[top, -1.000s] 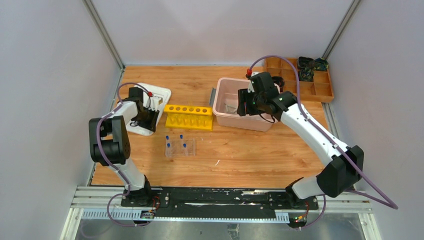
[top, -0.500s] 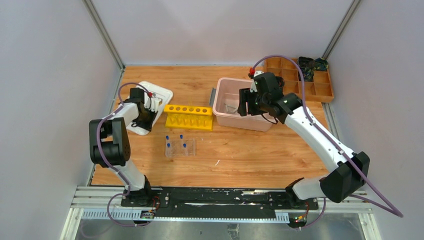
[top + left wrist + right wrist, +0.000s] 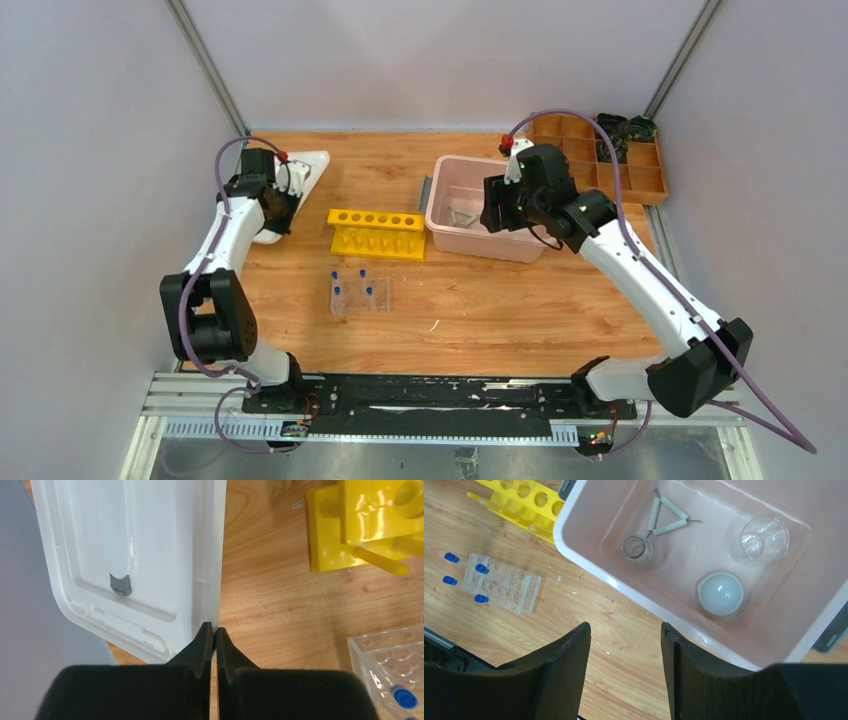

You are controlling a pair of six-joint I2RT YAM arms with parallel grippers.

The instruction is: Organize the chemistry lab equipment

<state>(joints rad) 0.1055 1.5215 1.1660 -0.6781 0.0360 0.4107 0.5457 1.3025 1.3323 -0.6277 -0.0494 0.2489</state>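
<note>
the left end effector (image 3: 213, 630) is clenched on the thin rim of the white rectangular plastic lid with the grey handle (image 3: 125, 545). in the last second it has carried that lid off its flat spot beside the yellow plastic tube rack (image 3: 375, 232) and toward the far left corner, where the lid now hangs tilted, close to the grey wall. the right end effector (image 3: 625, 630) hangs above the near rim of the pink plastic tub (image 3: 589, 525) with its fingers spread apart and nothing between them; it has only drifted slightly to the right. inside the tub lie the white triangle of rods (image 3: 670, 527), the small clear glass cups (image 3: 638, 550) and the small white round dish (image 3: 720, 592), each apart from the others. the clear plastic tube rack (image 3: 504, 582) stands on the wooden worktop (image 3: 500, 300) in front of the yellow rack, well apart from the tub, with the small clear blue-capped tubes (image 3: 481, 568) standing in it. i judge that the loose pieces are already gathered and the raised lid is meant to close the tub, so the right end effector would need to move clear before the lid comes over. whether the clear rack should go in first i cannot tell.
</note>
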